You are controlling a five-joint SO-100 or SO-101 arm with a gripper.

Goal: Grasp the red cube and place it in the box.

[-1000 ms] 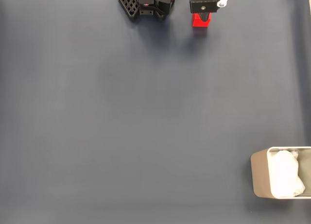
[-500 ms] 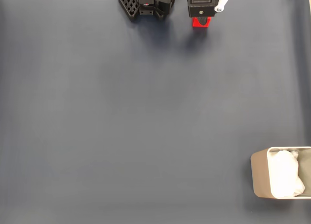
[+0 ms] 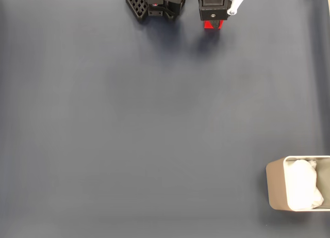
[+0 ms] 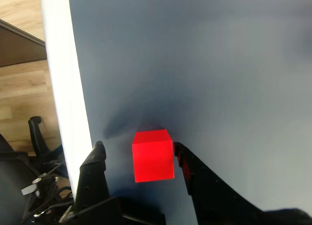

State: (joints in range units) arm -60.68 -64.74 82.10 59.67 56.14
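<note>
The red cube [image 3: 212,25] lies on the dark mat at the top edge in the fixed view, mostly covered by my black gripper [image 3: 213,17] above it. In the wrist view the red cube [image 4: 153,155] sits between the two black fingers of my open gripper [image 4: 139,151]. The right finger [image 4: 184,162] is at the cube's side; the left finger [image 4: 98,161] stands a gap away from it. The box [image 3: 274,190], beige with white lining [image 3: 301,189], stands at the bottom right corner, far from the cube and cut by the picture's edge.
The arm's black base [image 3: 154,3] sits at the top edge, left of the gripper. The wrist view shows the mat's white border [image 4: 63,88] just left of the cube, with wooden floor [image 4: 24,98] beyond it.
The gripper has come further over the cube, so less red shows in the fixed view. The cube itself has stayed in place.
</note>
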